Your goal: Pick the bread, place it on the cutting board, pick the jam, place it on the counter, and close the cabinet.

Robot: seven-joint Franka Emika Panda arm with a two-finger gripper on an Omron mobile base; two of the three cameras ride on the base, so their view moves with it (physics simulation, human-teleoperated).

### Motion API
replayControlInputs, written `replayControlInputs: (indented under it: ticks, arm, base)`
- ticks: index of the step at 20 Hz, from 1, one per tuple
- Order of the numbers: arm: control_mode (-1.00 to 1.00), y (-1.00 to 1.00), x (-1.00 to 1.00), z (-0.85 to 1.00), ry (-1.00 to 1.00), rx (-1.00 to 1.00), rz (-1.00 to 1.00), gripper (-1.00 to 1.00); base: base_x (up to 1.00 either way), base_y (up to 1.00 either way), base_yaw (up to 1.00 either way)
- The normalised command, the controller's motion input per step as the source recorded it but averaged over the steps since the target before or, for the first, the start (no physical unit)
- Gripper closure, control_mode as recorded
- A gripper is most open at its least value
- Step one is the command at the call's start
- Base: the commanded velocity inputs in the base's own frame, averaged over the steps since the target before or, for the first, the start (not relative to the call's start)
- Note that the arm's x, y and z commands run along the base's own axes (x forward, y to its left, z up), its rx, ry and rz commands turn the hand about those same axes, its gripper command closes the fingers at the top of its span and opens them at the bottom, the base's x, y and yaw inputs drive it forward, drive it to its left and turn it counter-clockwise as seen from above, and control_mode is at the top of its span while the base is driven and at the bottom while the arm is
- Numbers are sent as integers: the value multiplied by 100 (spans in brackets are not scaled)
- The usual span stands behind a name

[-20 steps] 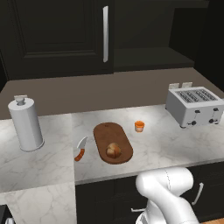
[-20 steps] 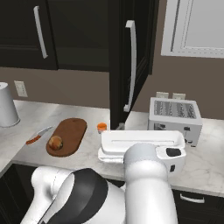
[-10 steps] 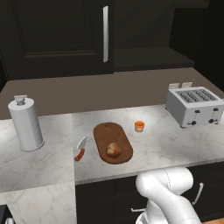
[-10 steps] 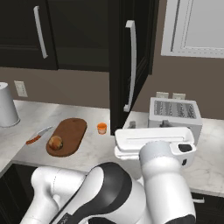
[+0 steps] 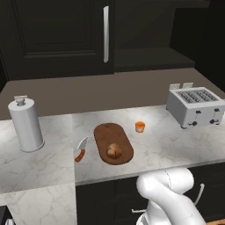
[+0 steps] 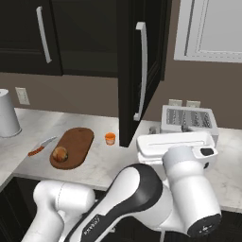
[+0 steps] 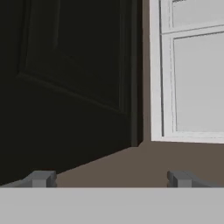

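Observation:
The bread [image 5: 114, 150] [image 6: 60, 154] lies on the near end of the dark oval cutting board [image 5: 115, 132] [image 6: 79, 140]. The small orange jam [image 5: 140, 127] [image 6: 110, 138] stands on the marble counter [image 5: 158, 145] [image 6: 101, 160], just right of the board. The black cabinet has its left door [image 5: 57, 30] shut, while its right door [image 6: 139, 71] stands swung out toward me. In the hand view my gripper [image 7: 111, 179] is open with nothing between its fingertips [image 7: 41, 178], facing the dark panelled door [image 7: 74, 65].
An orange-handled knife [image 5: 80, 151] [image 6: 40, 147] lies left of the board. A paper-towel roll [image 5: 26, 124] stands at the far left, a silver toaster [image 5: 195, 107] [image 6: 189, 118] at the right. A white window [image 6: 212, 28] [image 7: 192, 70] is beside the open door.
My arm has swung to the right in the right base view, toward the toaster side. The bread, jam and board have not moved, and the right door still hangs open.

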Motion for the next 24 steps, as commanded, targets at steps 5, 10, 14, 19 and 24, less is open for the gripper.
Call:
replayControlInputs:
  ticks: [5,10,14,19,24]
  arm:
    - [-100,-29,51,-13,-1,0,3,-100]
    - [-100,-29,48,-13,0,0,3,-100]
    - [-100,-11,30,-3,0,0,2,-100]
    - [-100,0,0,0,0,0,3,-100]
    - [-100,0,0,0,0,0,4,-100]
  base:
    - [0,0,0]
    - [0,0,0]
    - [0,0,0]
    - [0,0,0]
    - [0,0,0]
